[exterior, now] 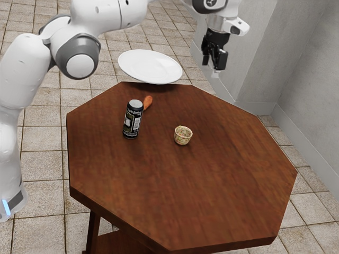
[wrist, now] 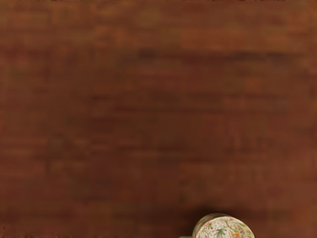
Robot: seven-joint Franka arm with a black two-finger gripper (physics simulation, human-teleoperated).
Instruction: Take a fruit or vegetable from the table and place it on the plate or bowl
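Dark octagonal table, tiled floor, grey walls. The carrot lies just behind a black can — white plate at the far edge, small bowl mid-table. The gripper hangs high — released, empty.

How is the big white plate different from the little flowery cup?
The plate is plain white; the cup has a colourful pattern. The plate is wide and flat; the cup is small and deep. The plate sits at the far edge of the table; the cup is nearer the middle. Both are round.
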